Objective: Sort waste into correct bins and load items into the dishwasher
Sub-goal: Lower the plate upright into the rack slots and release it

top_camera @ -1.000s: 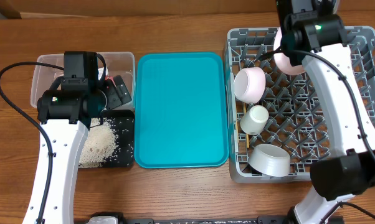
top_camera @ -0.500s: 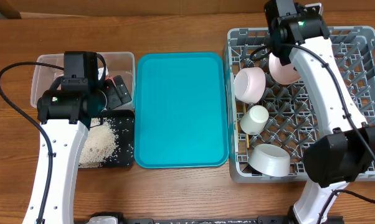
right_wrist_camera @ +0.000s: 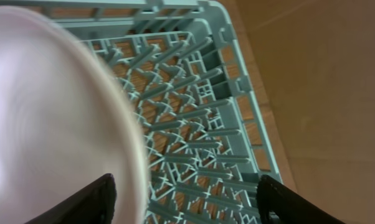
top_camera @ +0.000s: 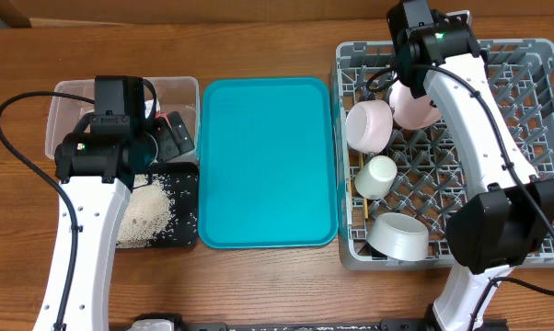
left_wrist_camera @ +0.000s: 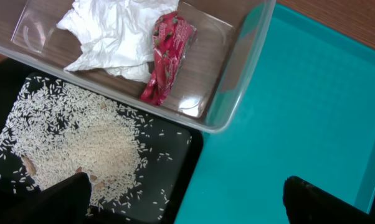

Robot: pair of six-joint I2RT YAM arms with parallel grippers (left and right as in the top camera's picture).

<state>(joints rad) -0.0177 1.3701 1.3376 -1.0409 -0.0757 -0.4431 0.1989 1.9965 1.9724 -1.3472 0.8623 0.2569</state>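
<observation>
Nearest to me, at the bottom of the overhead picture, a white bowl (top_camera: 398, 236) is sitting in the lower left corner of the grey dish rack (top_camera: 525, 46). Over at the lower left of that picture, the rice (top_camera: 146, 210) is lying in a heap in the black tray (top_camera: 187, 230).

A bit farther up the rack, a small white cup (top_camera: 376, 176) is lying beside the chopsticks (top_camera: 359, 207), which are running along the rack's left wall. Above the cup, a pale round bowl (top_camera: 369, 126) is resting among the pegs. The teal tray (top_camera: 268, 165) is lying flat on the surface (top_camera: 259, 285) between the bins and the rack.

My left end effector (left_wrist_camera: 187, 182) is hanging over the place where the black tray, the teal tray and the clear tub (left_wrist_camera: 246, 68) meet. Its fingers are spread wide and holding nothing. In the tub, the white napkin (left_wrist_camera: 113, 31) and the red wrapper (left_wrist_camera: 169, 56) are lying side by side, touching.

Farthest away, near the top of the rack, the pink plate (top_camera: 413, 106) is standing tilted on its edge. My right end effector (right_wrist_camera: 187, 190) is sitting around its rim with the fingers spread apart. The rim is just beside the lower left finger in the right wrist picture, and I cannot tell if they are touching. The other finger is well apart from the plate, so nothing is being pinched.
</observation>
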